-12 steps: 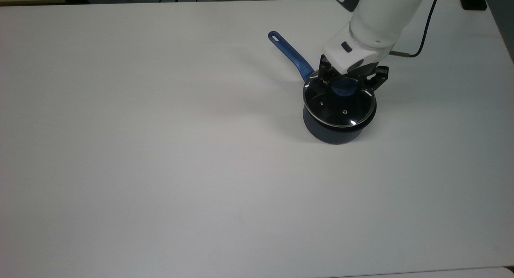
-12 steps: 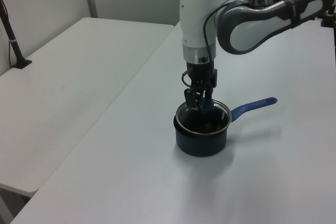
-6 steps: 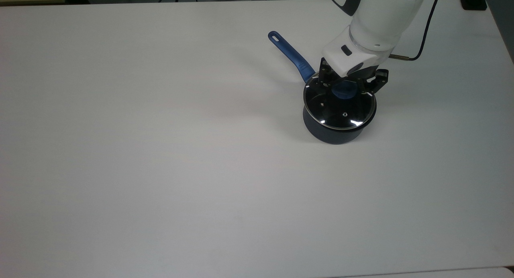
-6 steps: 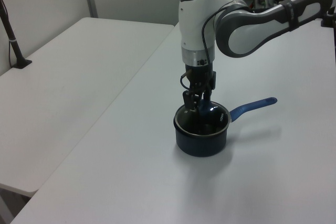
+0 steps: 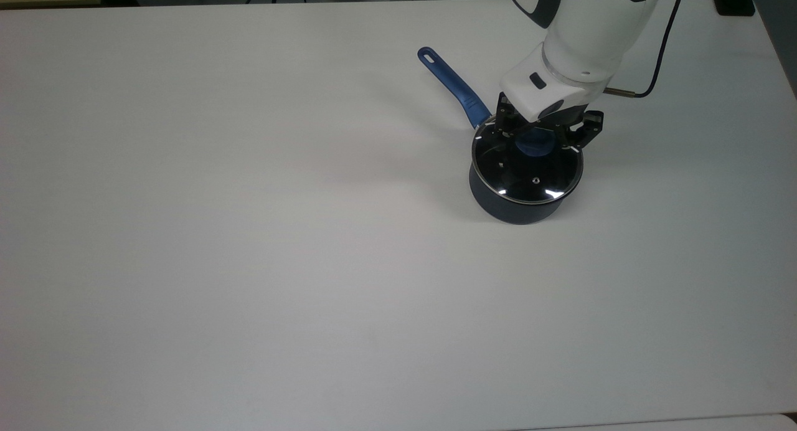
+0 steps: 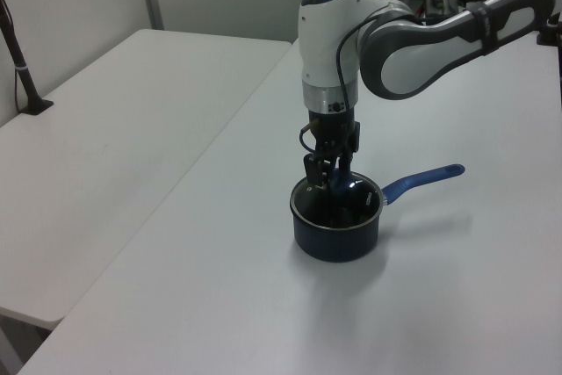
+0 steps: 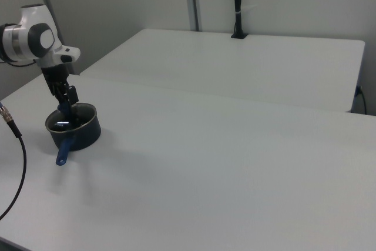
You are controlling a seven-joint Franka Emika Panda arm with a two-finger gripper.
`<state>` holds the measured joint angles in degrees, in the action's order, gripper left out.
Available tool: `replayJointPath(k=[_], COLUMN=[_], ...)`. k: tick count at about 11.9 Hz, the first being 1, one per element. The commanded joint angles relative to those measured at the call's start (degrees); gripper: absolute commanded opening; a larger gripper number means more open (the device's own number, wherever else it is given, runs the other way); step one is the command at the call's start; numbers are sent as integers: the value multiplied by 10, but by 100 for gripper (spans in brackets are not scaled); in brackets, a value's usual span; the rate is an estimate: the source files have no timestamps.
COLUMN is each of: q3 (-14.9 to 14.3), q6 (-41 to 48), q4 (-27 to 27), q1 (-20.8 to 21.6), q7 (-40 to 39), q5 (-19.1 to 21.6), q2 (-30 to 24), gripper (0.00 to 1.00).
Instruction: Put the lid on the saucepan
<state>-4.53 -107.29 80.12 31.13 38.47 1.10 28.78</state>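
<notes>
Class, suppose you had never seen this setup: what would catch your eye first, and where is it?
The white robot arm at the top view's upper right, its gripper down over the blue knob of the glass lid. That lid sits on the dark saucepan, whose blue handle points to the top view's upper left. All around is bare white table.

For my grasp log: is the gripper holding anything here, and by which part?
The gripper holds the lid by its blue knob, the lid resting on the saucepan.
</notes>
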Motion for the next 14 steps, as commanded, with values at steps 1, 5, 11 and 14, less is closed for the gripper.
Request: replayJointPath(k=[1, 5, 11, 14], q3=[-7, -7, -13, -13], q6=[-13, 8, 98, 151], q4=[0, -1, 1, 4], q1=[6, 2, -12, -41], q7=[8, 2, -66, -125], q5=[8, 8, 13, 21], q2=[0, -16, -86, -129], gripper=[100, 100, 100, 100])
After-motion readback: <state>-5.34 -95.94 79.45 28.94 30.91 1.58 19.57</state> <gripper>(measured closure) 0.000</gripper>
